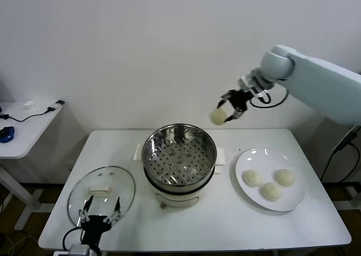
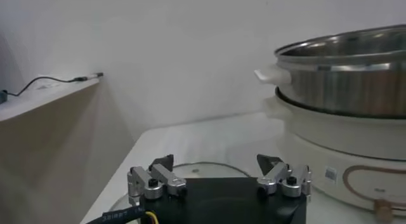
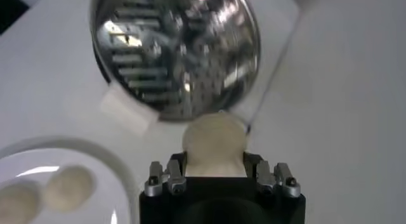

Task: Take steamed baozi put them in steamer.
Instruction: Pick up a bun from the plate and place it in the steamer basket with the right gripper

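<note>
The table (image 1: 225, 222) carries the steamer (image 1: 179, 154) at its middle, tray bare, with a plate (image 1: 298, 197) to the right holding three buns (image 1: 271, 190) and a glass lid (image 1: 101, 193) lying near left. High over the steamer's far right edge, the right gripper (image 1: 231, 106) has its jaws clamped on the fourth bun (image 1: 218, 116), so none is in yet and all four remain. The left gripper (image 1: 99, 217) idles over the lid's near edge, jaws spread wide.

cream-white baozi (image 1: 218, 116), shiny steel perforated steamer (image 1: 179, 154), white plate (image 1: 246, 161)
</note>
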### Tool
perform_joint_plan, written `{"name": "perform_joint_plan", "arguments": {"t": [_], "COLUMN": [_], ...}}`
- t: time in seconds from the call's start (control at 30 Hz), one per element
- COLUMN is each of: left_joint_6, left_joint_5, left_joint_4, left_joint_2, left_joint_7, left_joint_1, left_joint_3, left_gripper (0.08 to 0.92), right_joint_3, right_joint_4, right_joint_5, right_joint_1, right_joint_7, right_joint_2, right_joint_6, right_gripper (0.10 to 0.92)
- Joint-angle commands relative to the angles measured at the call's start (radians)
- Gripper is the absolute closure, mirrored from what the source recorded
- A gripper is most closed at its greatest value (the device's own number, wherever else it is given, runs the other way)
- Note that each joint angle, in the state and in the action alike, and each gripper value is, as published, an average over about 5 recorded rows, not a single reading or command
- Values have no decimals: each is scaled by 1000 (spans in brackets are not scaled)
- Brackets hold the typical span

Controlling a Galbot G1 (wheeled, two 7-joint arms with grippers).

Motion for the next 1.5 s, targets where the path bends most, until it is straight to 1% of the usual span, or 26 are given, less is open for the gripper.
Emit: {"name": "perform_joint_plan", "arguments": {"t": [0.03, 0.13, 0.23, 0.5, 0.63, 0.97, 1.07, 1.17, 1.23, 1.3, 1.4, 1.5], "left_joint_6": [0, -1, 3, 9, 10, 5, 5, 4, 4, 4, 5, 7], "left_joint_5": [4, 9, 11, 3, 1, -5, -7, -8, -8, -8, -8, -7], "left_joint_4": [-9, -15, -22, -38, -36, -28, -29, -30, -29, -29, -33, -41], "left_joint_2": [1, 4, 5, 3, 3, 4, 4, 4, 4, 3, 2, 0], "left_joint_7": [1, 1, 2, 1, 0, -2, -3, -5, -6, -7, -6, -6], "left_joint_1": [7, 14, 15, 18, 18, 14, 12, 9, 8, 8, 9, 10], "left_joint_3": [5, 7, 6, -5, -7, -8, -8, -8, -8, -8, -7, -5], "left_gripper": [177, 177, 177, 177, 177, 177, 177, 177, 177, 177, 177, 177], "right_joint_3": [-89, -33, 20, 140, 161, 177, 179, 177, 168, 153, 122, 57], "right_joint_4": [42, -113, -248, -506, -580, -627, -635, -627, -598, -556, -467, -359], "right_joint_5": [-233, -383, -470, -589, -616, -655, -651, -629, -600, -558, -463, -300], "right_joint_1": [-4, -90, -168, -283, -312, -352, -355, -354, -339, -310, -231, -115], "right_joint_7": [36, 40, 43, 85, 93, 118, 133, 137, 129, 117, 87, 48], "right_joint_2": [210, 270, 316, 403, 445, 475, 479, 478, 467, 447, 394, 312], "right_joint_6": [346, 452, 511, 597, 620, 622, 623, 624, 624, 620, 610, 575], "right_gripper": [423, 423, 423, 423, 423, 409, 373, 299, 247, 216, 204, 203]}}
